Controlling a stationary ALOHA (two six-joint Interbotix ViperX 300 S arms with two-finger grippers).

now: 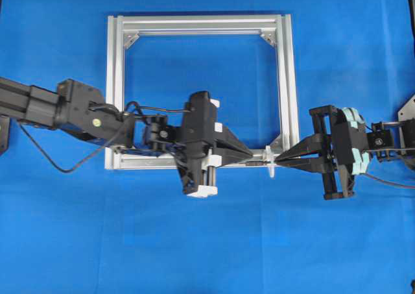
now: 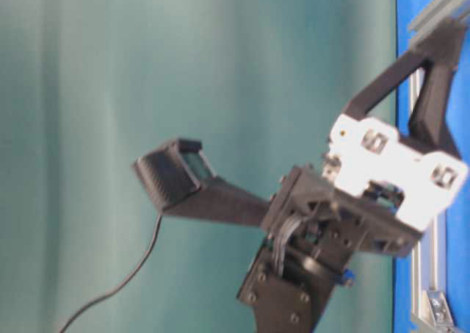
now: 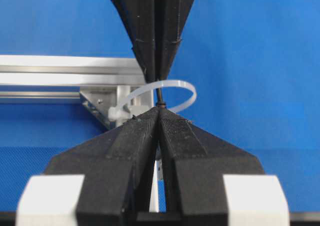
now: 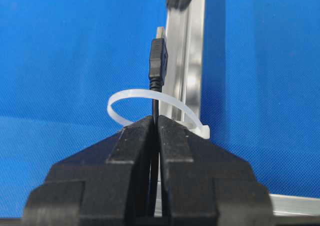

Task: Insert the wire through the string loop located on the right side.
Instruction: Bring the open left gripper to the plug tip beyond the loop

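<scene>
The wire [image 4: 155, 104] is thin and black, and my right gripper [image 4: 155, 117] is shut on it just behind its plug [image 4: 158, 61]. The plug has a silvery tip and points toward the left arm. The white string loop [image 4: 131, 92] rings the wire right in front of the right jaws, with the plug beyond it. My left gripper [image 3: 159, 110] is shut, and nothing shows in the gap between its fingers. Its tips sit just short of the loop [image 3: 175, 81] and hide the plug, facing the right fingers [image 3: 142, 31]. From overhead, the left gripper [image 1: 259, 158] stops just short of the right gripper [image 1: 280, 158] at the loop [image 1: 269, 156].
The square aluminium frame [image 1: 194, 24] lies flat on the blue cloth, and the loop sits at its near right corner. A thin black cable [image 1: 61, 169] sags beside the left arm. Another thin line [image 1: 389, 180] trails right behind the right gripper. A corner bracket [image 3: 95, 104] lies behind the loop.
</scene>
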